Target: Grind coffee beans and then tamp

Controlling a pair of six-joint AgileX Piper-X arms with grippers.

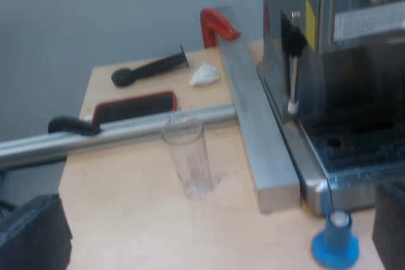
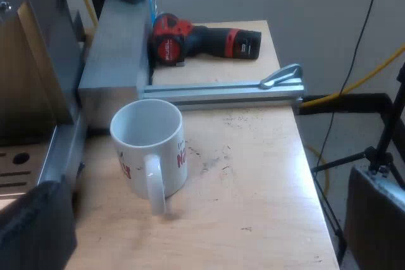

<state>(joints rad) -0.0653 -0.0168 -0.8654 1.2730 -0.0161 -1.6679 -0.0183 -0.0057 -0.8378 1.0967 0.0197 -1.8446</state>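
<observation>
- Left fingers [image 1: 31, 235] spread wide, released, grasping nothing; they hang over the counter's [image 1: 145, 219] near edge.
- Blue tamper [image 1: 335, 243] stands upright nr that edge, just beside the front corner of the espresso machine [image 1: 335, 42]. It's close to one left finger but not touched.
- Measuring glass [image 1: 188, 159] is upright, clear, mid-counter, well apart from the tamper. Its rim overlaps a metal rail [image 1: 126, 132] that crosses the counter; can't tell if they touch.
- Beyond the rail, toward the far edge: a black slab w/ red rim [image 1: 134, 107] lying flat, a black tool w/ knob end [image 1: 149, 69] on its side, a white crumpled bit [image 1: 204, 75], and a red clamp [image 1: 215, 26] at the edge itself.
- Metal beam [image 1: 259, 118] runs along the machine's side.
- Right fingers [image 2: 38, 232] are apart too, released, empty, over the counter.
- White mug [image 2: 149, 143] w/ red lettering is upright & empty, handle toward the camera, just beside the beam's end & nr the machine's tray [image 2: 19, 162].
- Red/black drill [image 2: 202, 41] lies by the far corner, behind a lever rail [image 2: 221, 93].
</observation>
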